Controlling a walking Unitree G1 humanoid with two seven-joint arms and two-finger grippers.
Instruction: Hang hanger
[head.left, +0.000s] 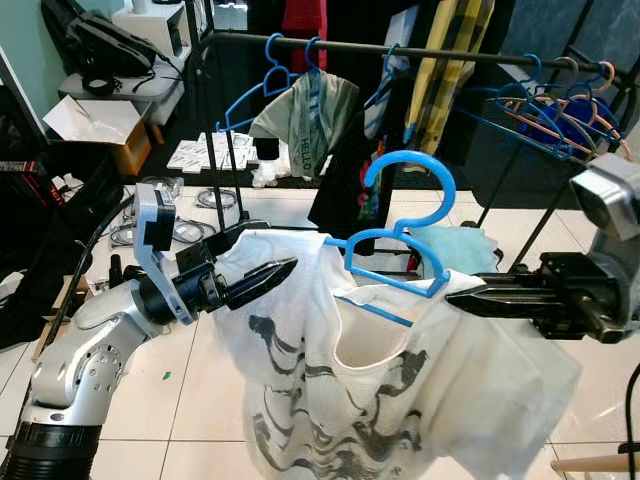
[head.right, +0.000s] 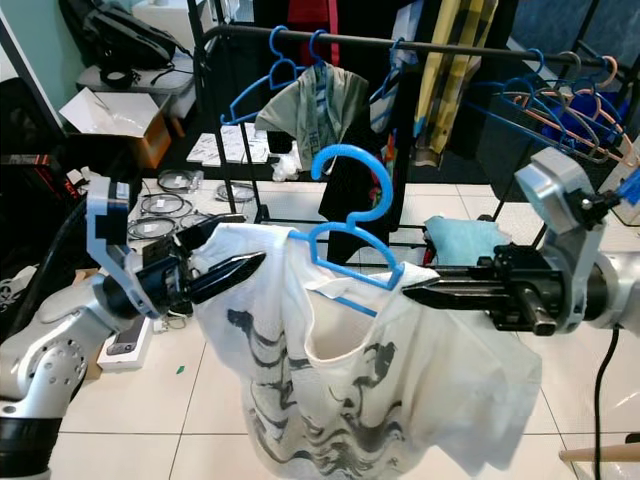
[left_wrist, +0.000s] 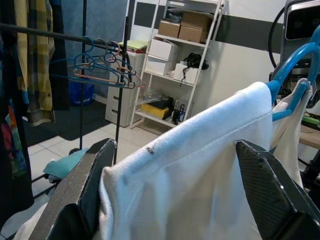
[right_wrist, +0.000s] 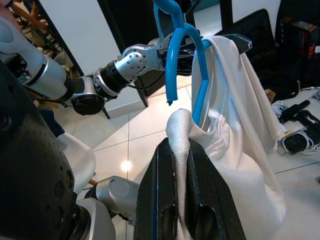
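I had the blue hanger (head.left: 400, 235) slung crosswise between my hands, left hand (head.left: 262, 278) spread around one white-shirt (head.left: 400, 390) shoulder, right hand (head.left: 470, 298) pinching the other, its hook pointing up below the rail (head.left: 400, 48) ahead.

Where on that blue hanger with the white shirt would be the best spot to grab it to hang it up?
Probably the bare neck just under the hook of the blue hanger, reached from the side. The white shirt drapes over both arms of the hanger, and the hook's curve must stay free to go over the rail.
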